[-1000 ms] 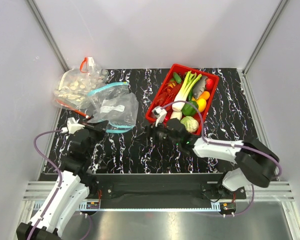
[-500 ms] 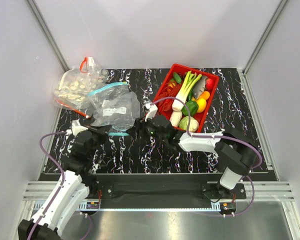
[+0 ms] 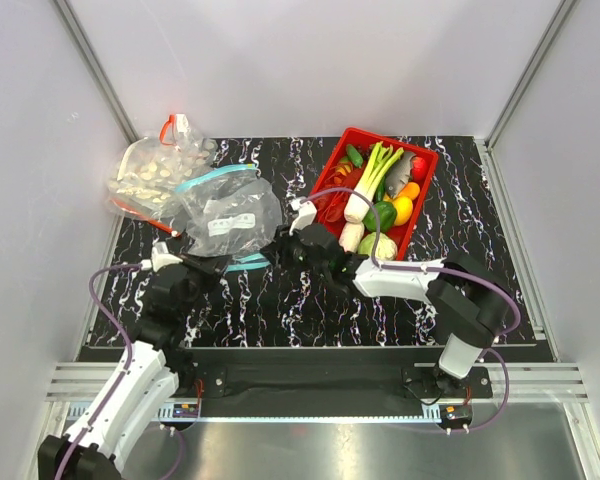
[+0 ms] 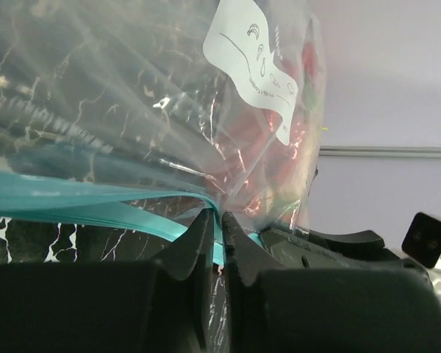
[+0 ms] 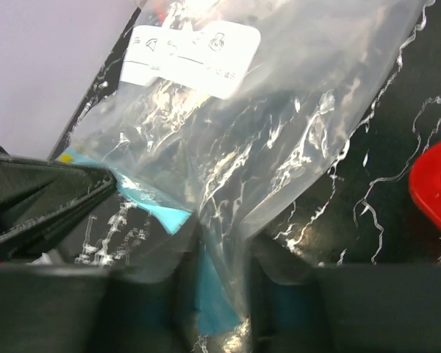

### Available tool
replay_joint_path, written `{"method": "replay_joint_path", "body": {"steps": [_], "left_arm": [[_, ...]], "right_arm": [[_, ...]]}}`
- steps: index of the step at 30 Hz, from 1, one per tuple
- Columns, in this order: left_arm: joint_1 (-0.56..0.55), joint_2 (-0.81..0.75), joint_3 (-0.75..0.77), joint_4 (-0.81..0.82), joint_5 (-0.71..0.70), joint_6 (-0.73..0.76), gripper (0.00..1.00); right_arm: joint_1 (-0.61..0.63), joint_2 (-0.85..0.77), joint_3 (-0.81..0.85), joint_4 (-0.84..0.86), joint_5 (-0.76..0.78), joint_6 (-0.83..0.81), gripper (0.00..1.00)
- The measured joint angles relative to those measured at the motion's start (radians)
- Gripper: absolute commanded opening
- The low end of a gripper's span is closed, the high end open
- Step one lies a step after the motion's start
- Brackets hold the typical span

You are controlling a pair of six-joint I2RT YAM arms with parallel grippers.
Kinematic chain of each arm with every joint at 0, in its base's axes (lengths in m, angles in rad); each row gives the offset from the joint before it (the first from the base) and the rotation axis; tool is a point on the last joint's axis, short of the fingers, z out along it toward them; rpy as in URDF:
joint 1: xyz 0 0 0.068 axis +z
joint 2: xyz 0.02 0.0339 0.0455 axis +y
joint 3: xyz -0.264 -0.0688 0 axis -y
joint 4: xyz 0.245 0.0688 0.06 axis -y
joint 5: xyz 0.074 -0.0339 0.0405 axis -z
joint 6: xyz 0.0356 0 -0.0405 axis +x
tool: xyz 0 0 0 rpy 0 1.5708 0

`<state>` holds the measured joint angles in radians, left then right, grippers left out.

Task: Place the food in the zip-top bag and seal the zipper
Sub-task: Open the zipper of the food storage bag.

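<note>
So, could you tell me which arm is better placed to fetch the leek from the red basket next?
The right, probably: the red basket holding the leek lies on its side, close by the right fingers. The left fingers are shut on the teal zipper of the zip-top bag, farther from the basket.

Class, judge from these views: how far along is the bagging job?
Done: nothing packed; the leek lies in the red basket. In hand: the left gripper pinches the zipper, and the right gripper straddles the zip-top bag at its mouth edge. Left: loading, sealing.
</note>
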<state>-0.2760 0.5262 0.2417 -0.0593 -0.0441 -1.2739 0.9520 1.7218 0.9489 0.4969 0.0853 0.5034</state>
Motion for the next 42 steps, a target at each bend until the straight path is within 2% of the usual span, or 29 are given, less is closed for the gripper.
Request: {"method": "replay_joint_path", "body": {"steps": [2,4,5,9,12,14,19,25,28,31,32,34,35,36,37,39,42], "left_arm": [[0.0,0.024,0.021,-0.002,0.016,0.046,0.37],[-0.001,0.058,0.056,-0.014,0.042,0.1,0.54],[-0.001,0.077,0.079,-0.021,0.058,0.133,0.65],[-0.003,0.132,0.192,-0.089,0.118,0.276,0.79],[-0.014,0.16,0.307,-0.175,0.15,0.411,0.95],[-0.026,0.173,0.377,-0.233,0.166,0.502,0.99],[-0.1,0.228,0.49,-0.314,0.187,0.686,0.99],[-0.291,0.364,0.595,-0.454,0.14,0.861,0.99],[-0.356,0.395,0.634,-0.494,0.13,0.959,0.95],[-0.393,0.375,0.636,-0.507,0.13,1.047,0.81],[-0.402,0.364,0.636,-0.508,0.131,1.075,0.73],[-0.415,0.345,0.636,-0.507,0.137,1.123,0.67],[-0.42,0.339,0.636,-0.508,0.142,1.146,0.61],[-0.425,0.337,0.636,-0.508,0.148,1.162,0.48],[-0.43,0.338,0.637,-0.508,0.158,1.176,0.4],[-0.443,0.347,0.643,-0.51,0.186,1.209,0.33],[-0.476,0.387,0.674,-0.529,0.229,1.254,0.33]], "right_arm": [[-0.018,-0.003,0.017,-0.052,-0.016,0.02,0.13],[-0.047,-0.016,0.035,-0.121,-0.038,0.052,0.09],[-0.066,-0.026,0.045,-0.161,-0.061,0.07,0.06],[-0.147,-0.054,0.098,-0.297,-0.15,0.103,0.0],[-0.193,-0.069,0.151,-0.418,-0.215,0.098,0.0],[-0.202,-0.073,0.193,-0.5,-0.249,0.087,0.0],[-0.202,-0.075,0.289,-0.671,-0.336,0.058,0.02],[-0.208,-0.124,0.308,-0.81,-0.397,0.037,0.02],[-0.225,-0.149,0.308,-0.863,-0.434,0.019,0.01],[-0.247,-0.162,0.312,-0.903,-0.469,0.0,0.02],[-0.253,-0.165,0.314,-0.914,-0.476,-0.005,0.02],[-0.261,-0.171,0.319,-0.933,-0.497,-0.015,0.02],[-0.264,-0.172,0.321,-0.941,-0.505,-0.019,0.02],[-0.266,-0.173,0.323,-0.945,-0.515,-0.022,0.02],[-0.266,-0.174,0.325,-0.951,-0.525,-0.026,0.02],[-0.267,-0.174,0.33,-0.96,-0.547,-0.029,0.02],[-0.267,-0.174,0.338,-0.966,-0.573,-0.032,0.02]]}}
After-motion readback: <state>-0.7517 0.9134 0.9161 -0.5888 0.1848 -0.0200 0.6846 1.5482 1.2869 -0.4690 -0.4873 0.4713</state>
